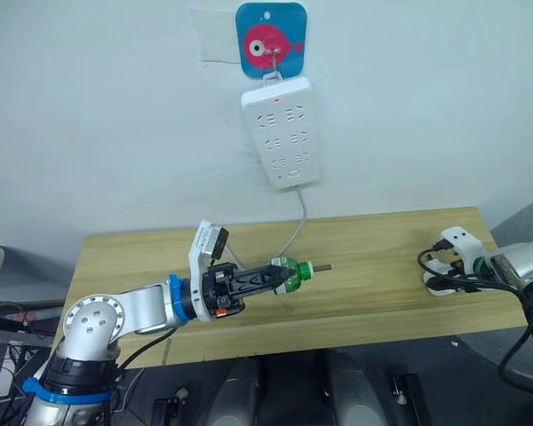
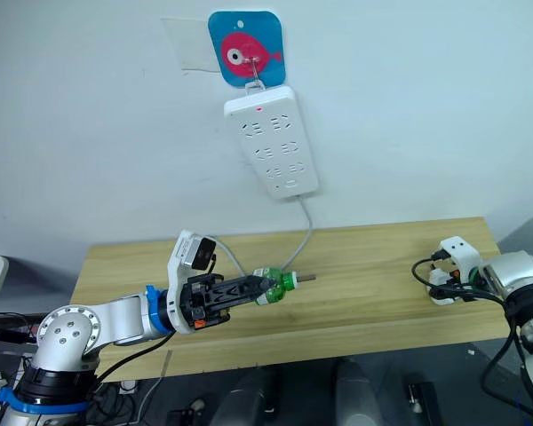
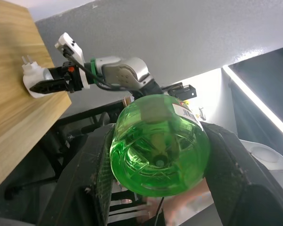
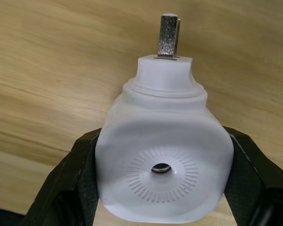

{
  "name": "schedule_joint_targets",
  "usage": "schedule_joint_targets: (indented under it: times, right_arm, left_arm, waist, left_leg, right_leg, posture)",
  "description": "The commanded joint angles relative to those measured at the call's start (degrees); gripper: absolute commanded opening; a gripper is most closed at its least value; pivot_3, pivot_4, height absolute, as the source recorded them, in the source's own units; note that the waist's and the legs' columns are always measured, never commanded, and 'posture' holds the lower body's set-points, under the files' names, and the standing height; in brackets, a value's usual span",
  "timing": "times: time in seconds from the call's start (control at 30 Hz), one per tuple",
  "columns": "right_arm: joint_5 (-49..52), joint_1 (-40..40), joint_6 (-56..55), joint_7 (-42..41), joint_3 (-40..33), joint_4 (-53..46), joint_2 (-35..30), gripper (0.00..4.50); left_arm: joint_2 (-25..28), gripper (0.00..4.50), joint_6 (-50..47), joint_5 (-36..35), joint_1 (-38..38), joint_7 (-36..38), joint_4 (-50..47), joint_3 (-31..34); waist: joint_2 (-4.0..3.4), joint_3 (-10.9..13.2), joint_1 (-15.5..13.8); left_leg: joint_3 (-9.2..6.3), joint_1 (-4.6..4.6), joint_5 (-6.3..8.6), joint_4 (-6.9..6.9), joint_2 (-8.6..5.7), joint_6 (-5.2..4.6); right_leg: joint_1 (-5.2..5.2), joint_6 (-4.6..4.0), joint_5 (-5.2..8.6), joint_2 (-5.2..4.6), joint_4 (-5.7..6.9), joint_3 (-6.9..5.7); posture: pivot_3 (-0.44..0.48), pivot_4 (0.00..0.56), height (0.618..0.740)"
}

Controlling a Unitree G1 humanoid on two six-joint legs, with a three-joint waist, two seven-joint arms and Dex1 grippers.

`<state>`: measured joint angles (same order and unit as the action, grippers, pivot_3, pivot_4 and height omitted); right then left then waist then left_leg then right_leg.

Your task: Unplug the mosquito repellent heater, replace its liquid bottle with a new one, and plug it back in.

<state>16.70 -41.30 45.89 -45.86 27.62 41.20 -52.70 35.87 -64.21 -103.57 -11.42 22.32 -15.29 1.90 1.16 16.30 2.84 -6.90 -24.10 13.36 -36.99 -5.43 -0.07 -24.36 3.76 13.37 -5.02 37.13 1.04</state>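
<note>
Above the wooden table (image 1: 373, 293) hangs a power strip (image 1: 281, 131); left pincer (image 1: 280, 277) grips green bottle (image 1: 295, 272), right pincer (image 1: 440, 277) clamps heater (image 4: 162, 162).

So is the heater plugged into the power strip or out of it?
Out. The heater sits in the right gripper over the table, prongs bare, away from the wall power strip.

table (image 1: 382, 266): pale wood, matt grain
heater (image 4: 162, 160): smooth white plastic, dull metal prongs
bottle (image 3: 158, 146): glossy clear green plastic

Silver arms, blue joint rings, black cables, black two-fingered left hand (image 1: 280, 277)
</note>
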Motion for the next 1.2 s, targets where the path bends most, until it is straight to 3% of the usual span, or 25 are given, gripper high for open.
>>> schedule_joint_targets:
  times: [0.03, 0.17, 0.27, 0.33, 0.6, 0.67, 0.73, 0.83, 0.9, 1.0, 1.03, 1.1, 1.13, 1.2]
  right_arm:
    - [-4.4, -2.3, -1.5, -2.0, -2.6, 5.4, 1.5, 3.02]
    - [-7.5, -3.7, -2.1, -4.1, -4.3, 8.8, 3.4, 3.02]
    - [-8.9, -4.7, -2.0, -5.8, -6.2, 9.9, 3.9, 4.11]
    - [-9.6, -4.8, -1.3, -6.9, -7.1, 9.5, 3.8, 4.47]
    - [-4.9, 2.3, 14.1, -13.7, -16.0, -10.3, -7.8, 4.47]
    - [-1.6, 7.1, 20.7, -13.1, -21.3, -20.1, -10.7, 4.47]
    - [4.5, 11.2, 32.6, -12.4, -30.6, -30.9, -9.9, 4.47]
    - [15.9, 14.6, 46.0, -7.3, -49.8, -41.0, -0.2, 4.47]
    - [28.4, 19.2, 46.6, 2.5, -62.5, -47.1, 9.5, 4.47]
    - [51.0, 23.4, 46.6, 21.4, -74.4, -57.0, 24.9, 4.47]
    - [67.4, 28.5, 37.4, 34.6, -70.9, -60.2, 26.3, 4.47]
    - [88.2, 35.0, 19.5, 57.6, -62.7, -68.1, 31.1, 4.47]
    - [93.7, 36.8, 12.1, 66.2, -58.9, -71.4, 33.3, 4.47]
    - [96.0, 38.3, 3.5, 74.9, -52.8, -77.5, 36.8, 4.47]
  left_arm:
    - [0.7, 2.28, 0.7, -2.0, 0.9, -0.1, -2.8, 0.9]
    - [1.2, 2.28, 0.8, -2.1, 1.4, 0.0, -3.2, 1.0]
    - [1.7, 2.28, 0.8, -1.9, 1.8, 0.6, -3.1, 1.2]
    - [1.9, 2.28, 0.8, -1.7, 1.9, 1.0, -3.1, 1.3]
    - [1.6, 2.28, 1.4, 1.5, 0.4, 3.5, -2.6, 1.5]
    - [0.6, 2.28, 3.6, 6.9, -0.4, 4.9, -4.3, 1.6]
    - [-0.9, 2.28, 9.3, 18.3, -1.2, 7.4, -7.8, -0.1]
    - [-3.7, 2.28, 21.9, 38.3, -1.7, 11.9, -12.5, -5.8]
    - [-5.7, 2.28, 31.1, 50.5, -1.9, 14.7, -13.1, -10.1]
    - [-8.1, 2.28, 42.4, 63.2, -1.4, 17.7, -11.5, -14.1]
    - [-9.1, 2.28, 45.0, 65.8, -1.3, 17.9, -10.6, -14.5]
    - [-10.8, 2.28, 49.8, 70.5, -1.8, 19.0, -9.1, -15.4]
    - [-11.8, 2.28, 51.2, 72.1, -2.2, 18.8, -8.4, -15.6]
    - [-13.8, 2.28, 54.1, 75.5, -3.3, 18.5, -7.0, -16.3]
  waist:
    - [0.07, 0.2, -0.1]
    - [0.21, 0.4, -0.2]
    - [0.18, 0.5, -0.2]
    - [0.07, 0.6, -0.3]
    - [-0.2, 0.7, -0.7]
    - [-0.21, 0.7, -0.9]
    - [-0.21, 0.7, -0.9]
    - [-0.2, 0.7, -0.5]
    - [-0.16, 0.7, -0.6]
    - [-0.15, 0.7, -1.0]
    - [-0.21, 0.7, -1.0]
    - [-0.27, 0.7, -0.8]
    - [-0.25, 0.7, -0.4]
    - [-0.25, 0.7, 0.5]
  left_leg:
    - [-0.02, 0.02, 0.0, 0.0, 0.0, 0.0]
    - [-0.05, 0.04, 0.0, 0.0, 0.0, 0.0]
    - [-0.07, 0.04, 0.0, -0.01, -0.01, 0.0]
    - [-0.07, 0.04, 0.0, 0.0, -0.01, 0.0]
    - [-0.11, -0.02, 0.0, 0.02, -0.02, 0.01]
    - [-0.17, -0.05, 0.0, 0.02, -0.01, 0.01]
    - [-0.21, -0.11, 0.0, 0.02, 0.0, 0.02]
    - [-0.07, -0.1, 0.01, 0.02, 0.04, 0.02]
    - [-0.03, -0.09, 0.01, 0.02, 0.05, 0.02]
    - [-0.2, -0.13, 0.01, 0.09, 0.04, 0.02]
    - [-0.19, -0.16, 0.01, 0.12, 0.04, 0.02]
    - [-0.16, -0.26, 0.01, 0.1, -0.02, 0.01]
    - [-0.13, -0.29, 0.02, 0.06, -0.02, -0.01]
    - [-0.06, -0.28, 0.02, -0.01, -0.02, -0.04]
  right_leg:
    - [0.02, 0.0, 0.0, 0.0, 0.01, 0.0]
    - [0.07, -0.01, 0.0, 0.0, -0.01, -0.01]
    - [0.08, -0.01, 0.0, 0.0, -0.01, -0.01]
    - [0.07, -0.01, 0.0, -0.01, -0.01, 0.0]
    - [0.01, -0.01, 0.0, -0.03, -0.03, -0.01]
    - [0.01, -0.04, 0.02, -0.03, -0.06, 0.0]
    - [0.02, -0.06, 0.03, -0.03, -0.08, -0.03]
    - [0.03, -0.06, 0.01, -0.02, -0.11, -0.03]
    - [0.05, -0.06, 0.0, -0.01, -0.13, -0.04]
    - [0.12, -0.07, -0.01, -0.02, -0.21, -0.07]
    - [0.06, -0.07, -0.01, -0.03, -0.2, -0.05]
    - [-0.02, -0.06, -0.01, -0.13, -0.17, 0.0]
    - [-0.02, -0.04, -0.01, -0.16, -0.18, -0.01]
    - [-0.01, 0.09, -0.06, -0.16, -0.2, 0.06]
  posture:
    - [-0.017, 0.343, 0.74]
    - [-0.01, 0.35, 0.74]
    - [-0.012, 0.35, 0.74]
    - [-0.018, 0.347, 0.74]
    - [-0.073, 0.326, 0.74]
    - [-0.098, 0.322, 0.74]
    - [-0.129, 0.321, 0.74]
    - [-0.142, 0.314, 0.74]
    - [-0.145, 0.309, 0.74]
    - [-0.15, 0.308, 0.74]
    - [-0.161, 0.308, 0.74]
    - [-0.17, 0.307, 0.74]
    - [-0.172, 0.307, 0.74]
    - [-0.175, 0.303, 0.74]
